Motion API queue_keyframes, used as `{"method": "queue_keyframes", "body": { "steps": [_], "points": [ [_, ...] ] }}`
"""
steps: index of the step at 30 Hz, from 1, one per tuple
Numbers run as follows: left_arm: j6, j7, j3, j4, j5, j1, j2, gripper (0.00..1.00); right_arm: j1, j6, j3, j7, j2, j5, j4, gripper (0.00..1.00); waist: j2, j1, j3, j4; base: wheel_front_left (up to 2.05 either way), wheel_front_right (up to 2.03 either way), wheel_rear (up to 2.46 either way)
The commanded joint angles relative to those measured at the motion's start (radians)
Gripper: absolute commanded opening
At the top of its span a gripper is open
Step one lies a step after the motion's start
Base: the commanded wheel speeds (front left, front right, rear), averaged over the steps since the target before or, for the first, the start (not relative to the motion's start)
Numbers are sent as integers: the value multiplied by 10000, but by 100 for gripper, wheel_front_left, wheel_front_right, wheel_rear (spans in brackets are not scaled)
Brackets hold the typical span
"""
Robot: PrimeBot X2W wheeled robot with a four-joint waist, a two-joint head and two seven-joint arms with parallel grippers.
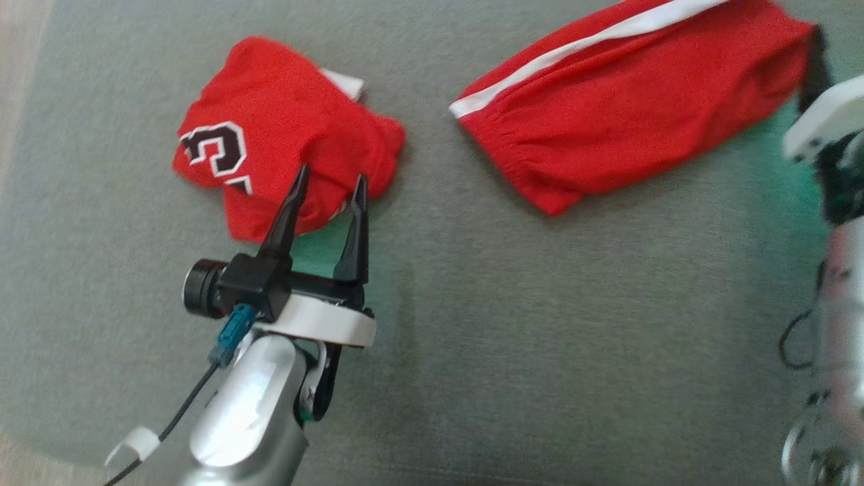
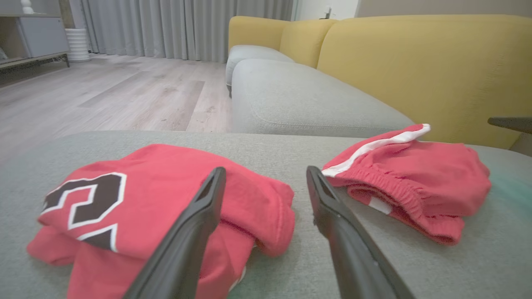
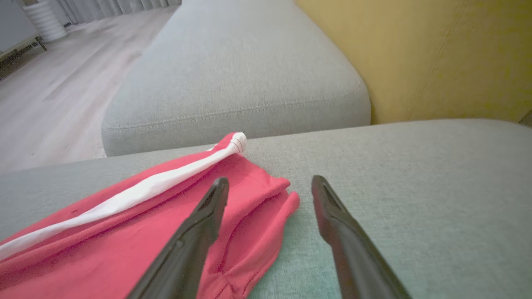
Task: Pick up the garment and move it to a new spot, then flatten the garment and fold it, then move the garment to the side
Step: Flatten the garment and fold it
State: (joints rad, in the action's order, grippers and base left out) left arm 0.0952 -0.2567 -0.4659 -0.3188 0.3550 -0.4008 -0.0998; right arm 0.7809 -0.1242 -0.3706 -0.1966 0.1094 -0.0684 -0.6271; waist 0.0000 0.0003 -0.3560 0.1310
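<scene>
Two red garments lie on the grey cushion [image 1: 472, 304], well apart: a bunched jersey [image 1: 270, 115] with a black number on the left, and shorts [image 1: 641, 101] with a white stripe on the right. The left pincer [image 1: 331, 174] is released, its tips over the jersey's near edge, grasping nothing. The right pincer [image 3: 270, 179] is released too, one finger over the end of the shorts, the other over bare cushion. A yellow backrest [image 2: 415, 70] stands behind
</scene>
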Motion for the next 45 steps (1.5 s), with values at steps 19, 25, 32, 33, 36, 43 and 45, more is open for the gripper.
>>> {"method": "queue_keyframes", "body": {
  "steps": [19,25,32,33,36,43,45],
  "points": [
    [-432,-51,888,300,-501,-622,407,100,2796,-65,-3111,-1040,750,-4101,-3788,25,0,-3,-1306,1341,0,0,0],
    [-489,-51,1070,232,-643,-529,441,100,3107,-65,-2301,235,1098,-3885,-4620,0,0,-3,-1074,1017,0,0,0],
    [-559,-51,1237,102,-743,-310,460,100,2842,-65,-1985,1429,1414,-3009,-5446,0,0,-3,-457,514,0,0,0],
    [-564,-51,1276,79,-760,-265,462,100,2752,-65,-1957,1597,1468,-2833,-5574,0,0,-3,-346,414,0,0,0],
    [-584,-51,1402,53,-827,-142,460,100,2478,-65,-1896,2058,1694,-2288,-5882,0,0,-3,-75,100,0,0,0],
    [-656,-51,1621,-2,-955,60,451,100,1618,-65,-1985,2791,2270,-1077,-6154,0,0,-3,400,-443,0,0,0],
    [-664,-51,1672,-14,-977,109,452,100,1361,-65,-2037,2922,2393,-771,-6185,0,0,-3,496,-546,0,0,0]
  ]
}}
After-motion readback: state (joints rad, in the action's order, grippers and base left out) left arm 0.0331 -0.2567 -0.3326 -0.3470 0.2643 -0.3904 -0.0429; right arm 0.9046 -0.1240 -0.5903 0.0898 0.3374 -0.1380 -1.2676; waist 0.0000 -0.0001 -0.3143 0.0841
